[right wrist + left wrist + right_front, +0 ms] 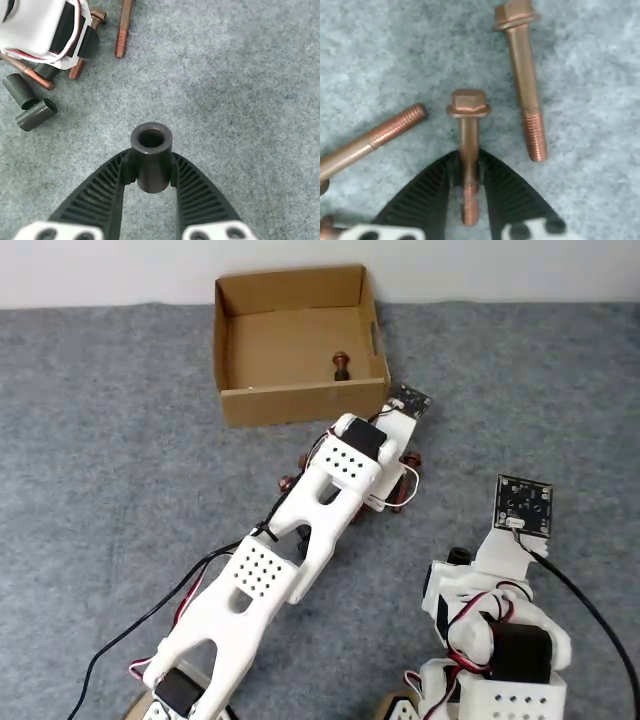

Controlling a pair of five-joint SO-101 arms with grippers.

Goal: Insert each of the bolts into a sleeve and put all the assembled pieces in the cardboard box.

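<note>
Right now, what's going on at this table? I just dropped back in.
The left pincer is shut on the shank of a copper-coloured bolt, with two more bolts lying on the grey mat beside it. The right pincer grips a black sleeve, bore facing its camera. Three spare sleeves lie by the bolts. One piece, apparently a bolt in a sleeve, already stands in the cardboard box.

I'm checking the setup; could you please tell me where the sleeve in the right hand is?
In the right wrist view the sleeve sits clamped in the right hand, over bare carpet, apart from the loose sleeves.
</note>
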